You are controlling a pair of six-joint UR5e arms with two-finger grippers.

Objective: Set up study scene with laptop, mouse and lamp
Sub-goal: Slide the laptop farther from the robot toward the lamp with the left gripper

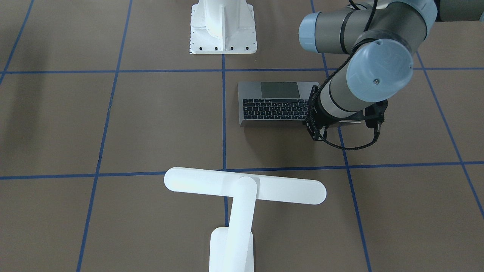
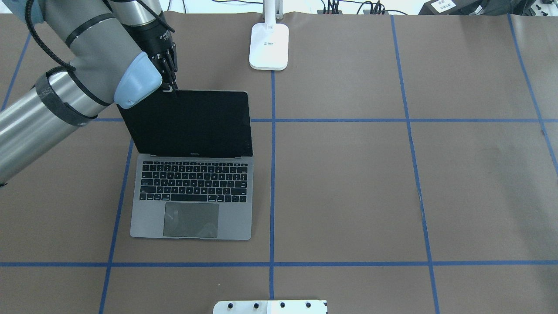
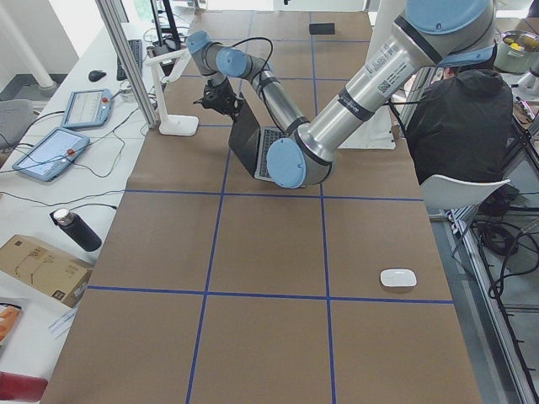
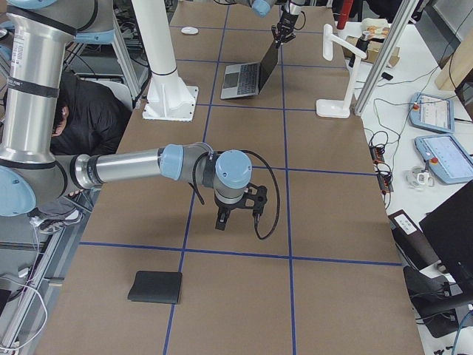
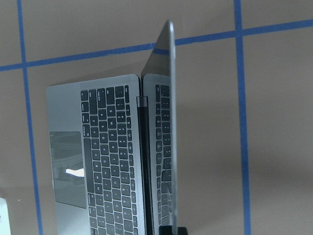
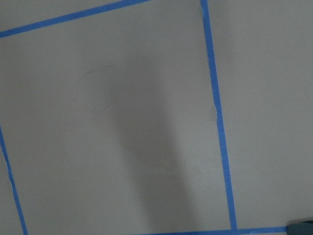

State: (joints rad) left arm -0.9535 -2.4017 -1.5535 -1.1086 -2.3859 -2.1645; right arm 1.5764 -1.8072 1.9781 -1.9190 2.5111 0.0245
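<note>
A: Laptop [image 2: 192, 183], where?
B: Left of centre in the overhead view. It is slim matte grey metal, open, with the black screen raised. The left gripper [image 2: 172, 89] pinches the lid's upper-left corner.
A: The right gripper [image 4: 235, 214]?
B: Over the brown papered table [image 4: 325, 192]. Its grip is wide open.

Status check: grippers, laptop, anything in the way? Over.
Left gripper pinching the laptop lid's top corner, screen open. Right gripper far off, wide open. Lamp behind, mouse well apart; nothing blocking.
</note>
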